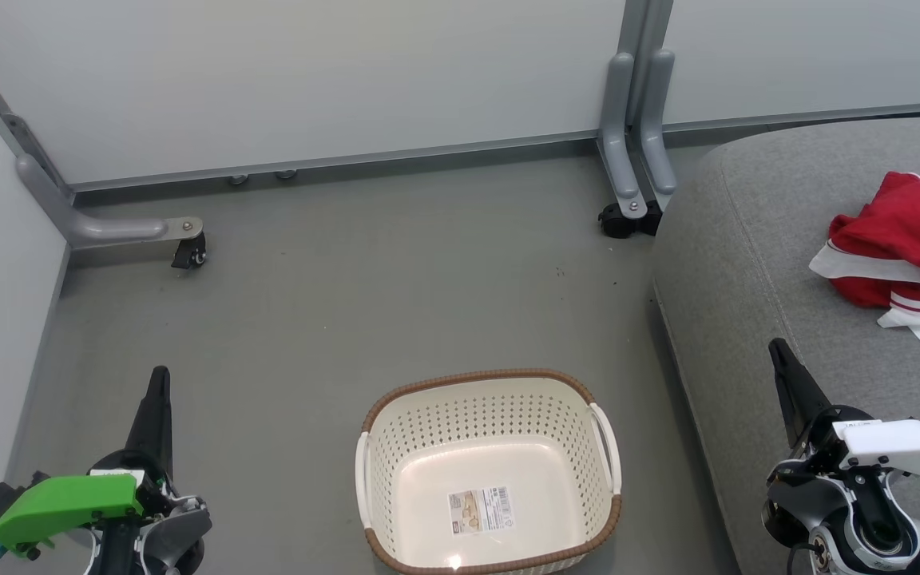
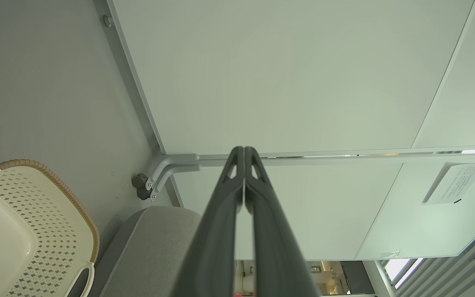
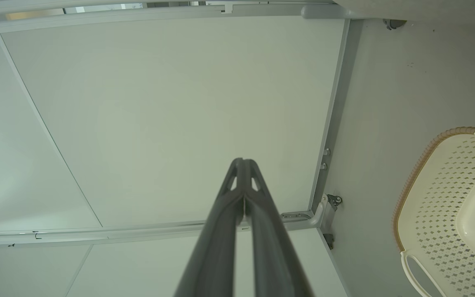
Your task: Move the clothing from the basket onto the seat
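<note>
The grey seat [image 1: 747,263] takes up the right side of the head view, beside a grey floor [image 1: 348,303] bounded by pale wall panels [image 1: 308,80]. The cream perforated basket [image 1: 492,415], brown-rimmed, stands on the floor left of the seat, between the two grippers, its bare bottom showing. The red-and-white clothing [image 1: 903,235] lies crumpled on top of the seat, beyond and to the right of the right gripper [image 1: 779,355], apart from it, and well apart from the left gripper [image 1: 159,383]. Both grippers are closed, fingertips meeting in the wrist views, and neither holds anything. A paper notice [image 2: 454,183] on one wall panel carries print too small to read. The sticker [image 1: 480,511] on the basket's bottom bears a barcode; its wording is illegible.
</note>
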Controlling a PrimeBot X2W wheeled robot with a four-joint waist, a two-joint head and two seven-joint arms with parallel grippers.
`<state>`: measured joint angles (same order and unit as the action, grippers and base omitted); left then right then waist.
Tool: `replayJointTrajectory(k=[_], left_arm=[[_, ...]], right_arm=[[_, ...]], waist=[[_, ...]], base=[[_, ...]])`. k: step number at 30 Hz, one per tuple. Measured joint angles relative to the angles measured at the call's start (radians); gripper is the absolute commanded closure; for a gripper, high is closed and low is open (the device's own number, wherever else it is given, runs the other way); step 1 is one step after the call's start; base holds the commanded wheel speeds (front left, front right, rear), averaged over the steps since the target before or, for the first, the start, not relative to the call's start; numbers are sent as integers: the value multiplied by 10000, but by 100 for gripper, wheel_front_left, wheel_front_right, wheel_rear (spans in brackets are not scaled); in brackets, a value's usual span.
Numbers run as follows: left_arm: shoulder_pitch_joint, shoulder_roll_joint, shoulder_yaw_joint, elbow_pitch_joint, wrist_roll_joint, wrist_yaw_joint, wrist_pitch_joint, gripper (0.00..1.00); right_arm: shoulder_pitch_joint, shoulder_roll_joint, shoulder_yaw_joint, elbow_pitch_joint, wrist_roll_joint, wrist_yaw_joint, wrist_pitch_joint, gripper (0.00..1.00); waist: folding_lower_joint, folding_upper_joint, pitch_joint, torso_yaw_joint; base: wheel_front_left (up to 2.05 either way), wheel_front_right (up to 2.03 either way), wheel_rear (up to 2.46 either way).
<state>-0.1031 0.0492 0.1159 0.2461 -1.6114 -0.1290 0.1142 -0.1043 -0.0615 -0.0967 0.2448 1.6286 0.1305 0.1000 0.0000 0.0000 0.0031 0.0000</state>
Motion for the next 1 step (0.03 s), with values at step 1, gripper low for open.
replayJointTrajectory(k=[1], left_arm=[[0,0,0,0,0,0,0,100]], right_arm=[[-1,0,-2,0,-2,0,2,100]], waist=[[0,0,0,0]], base=[[0,0,0]])
